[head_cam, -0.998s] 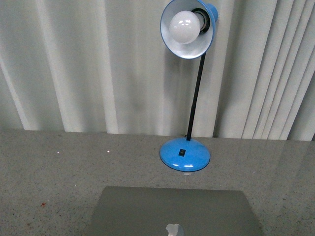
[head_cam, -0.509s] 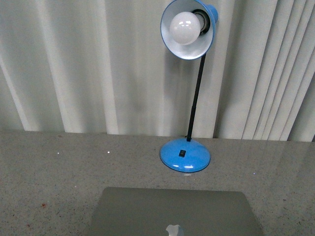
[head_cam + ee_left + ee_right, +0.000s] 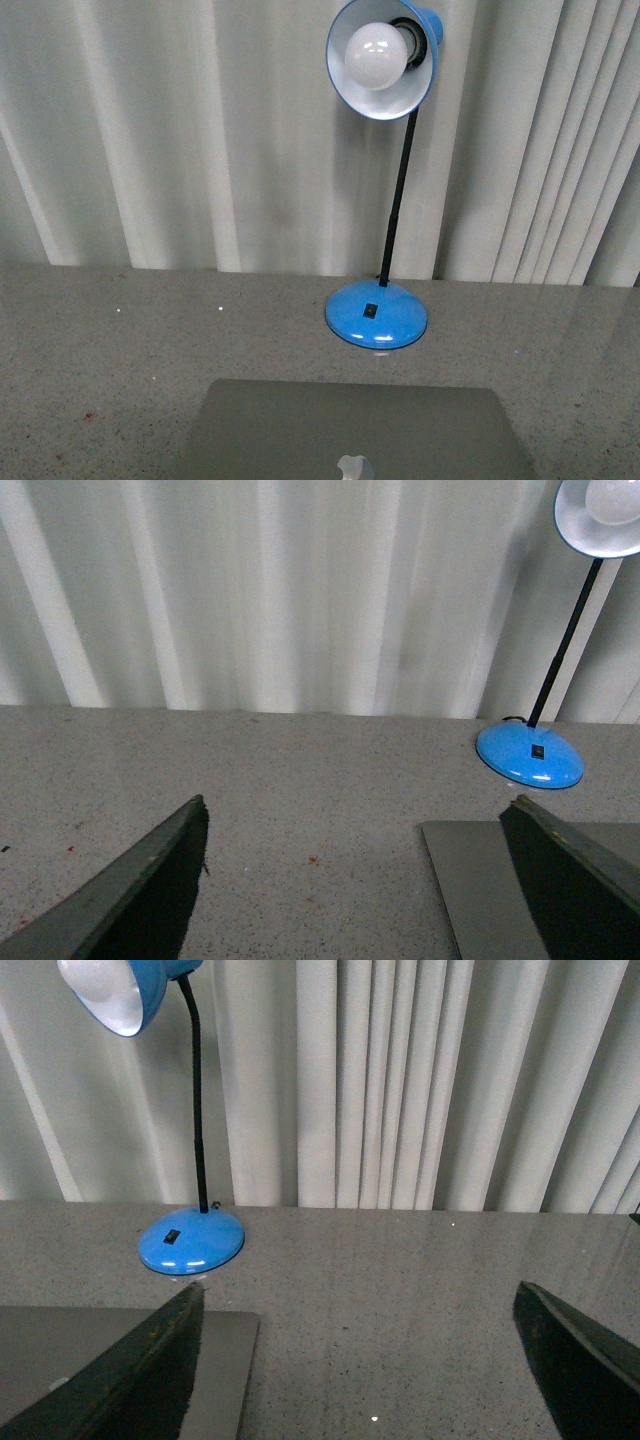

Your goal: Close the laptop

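We see the laptop [image 3: 355,435], silver lid showing, lying on the table [image 3: 100,350] between our pincers: left pincer [image 3: 355,880] and right pincer [image 3: 360,1360] both gape wide, holding nothing.

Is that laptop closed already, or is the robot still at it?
It looks done: the laptop shows only its silver lid, lying flat on the table before the blue lamp. Neither the left gripper nor the right gripper holds anything; both stand open. Nothing visible remains.
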